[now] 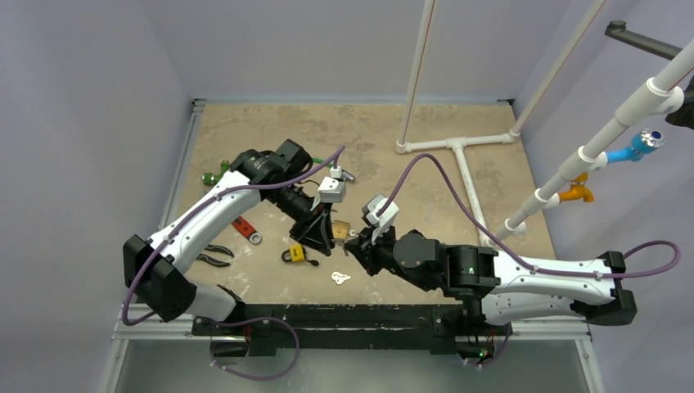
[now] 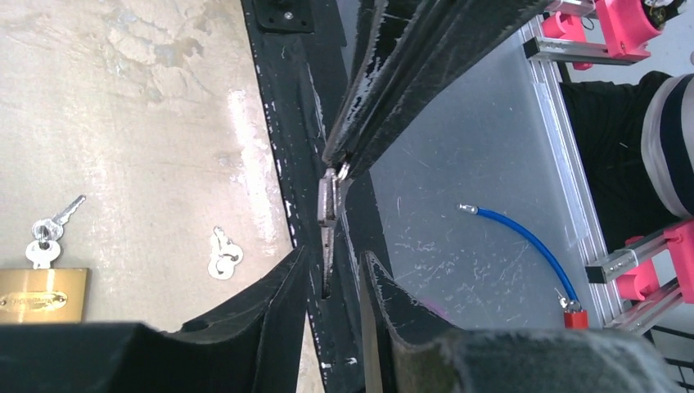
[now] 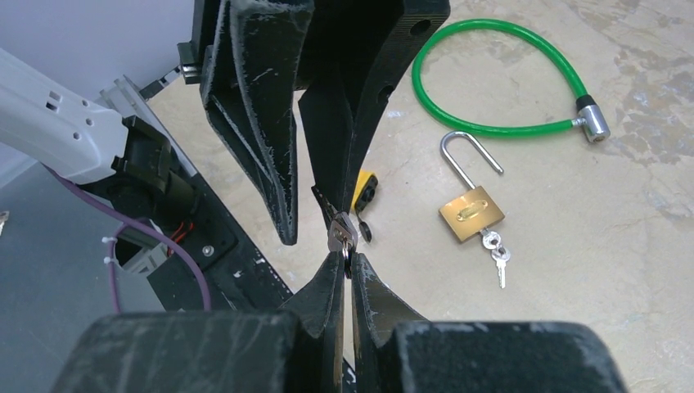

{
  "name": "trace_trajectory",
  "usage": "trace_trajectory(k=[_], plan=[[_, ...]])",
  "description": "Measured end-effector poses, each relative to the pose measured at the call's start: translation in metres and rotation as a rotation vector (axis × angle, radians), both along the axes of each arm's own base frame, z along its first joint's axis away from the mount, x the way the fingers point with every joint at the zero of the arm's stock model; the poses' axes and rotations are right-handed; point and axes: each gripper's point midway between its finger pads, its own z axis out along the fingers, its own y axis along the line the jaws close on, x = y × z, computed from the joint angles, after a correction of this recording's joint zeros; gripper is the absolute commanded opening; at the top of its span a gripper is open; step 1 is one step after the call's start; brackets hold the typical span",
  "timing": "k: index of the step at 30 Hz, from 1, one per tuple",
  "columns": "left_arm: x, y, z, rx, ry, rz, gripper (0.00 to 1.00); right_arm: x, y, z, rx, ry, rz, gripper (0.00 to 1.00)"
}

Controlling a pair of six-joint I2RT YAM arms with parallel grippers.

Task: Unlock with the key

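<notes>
Above a mottled tan bench [image 1: 270, 123], the right hand [image 3: 345, 260] is clenched on a small key [image 3: 342, 233], held midair between the parted fingers of the left hand [image 2: 334, 255]. It looks light, stiff and slippery, best pinched flat across its bow. A padlock [image 3: 470, 213] lies nearby.

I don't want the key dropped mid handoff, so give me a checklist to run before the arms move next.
1. Right gripper pinching the key: ok, shut on it.
2. Left gripper off the key: ok, fingers apart, flanking it.
3. Key blade exposed for inserting: cannot tell, fingers crowd it.
4. Yellow padlock lying free on the table: ok.
5. Which lock this key fits: cannot tell.
6. Brass padlock locked: not ok, shackle looks open, its own keys hanging from it.
</notes>
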Motion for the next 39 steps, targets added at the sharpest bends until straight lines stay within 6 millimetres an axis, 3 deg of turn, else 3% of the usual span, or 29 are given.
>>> trace_trajectory(k=[4,9,11,12,16,19,24,30,36,39], plan=[[0.004,-0.001,-0.003,0.028,0.011,0.021,0.15,-0.001,-0.001,0.001,0.004,0.001,0.003,0.00],[0.009,-0.002,-0.005,0.047,0.013,0.047,0.11,-0.003,0.001,0.000,0.003,0.006,0.018,0.00],[0.009,-0.003,-0.005,0.047,0.014,0.050,0.00,-0.003,0.001,-0.001,0.002,0.007,0.019,0.00],[0.009,-0.003,-0.004,0.045,0.014,0.051,0.00,-0.003,0.001,-0.001,0.001,0.007,0.021,0.00],[0.007,-0.003,-0.001,0.030,0.014,0.045,0.00,-0.002,0.001,-0.002,-0.001,0.008,0.015,0.39],[0.005,-0.002,0.002,0.020,0.006,0.043,0.00,-0.001,0.000,-0.001,0.001,0.006,0.009,0.51],[0.003,-0.001,0.005,0.021,0.005,0.039,0.00,0.018,-0.014,0.006,0.031,0.001,-0.050,0.60],[0.002,0.002,0.009,0.026,-0.011,0.031,0.00,0.040,-0.020,0.030,0.123,-0.021,-0.066,0.59],[0.003,0.004,0.010,0.040,-0.024,0.035,0.00,0.037,0.007,0.022,0.142,0.033,0.076,0.57],[0.004,0.004,0.009,0.044,-0.027,0.036,0.00,0.032,0.011,0.016,0.150,0.067,0.134,0.55]])
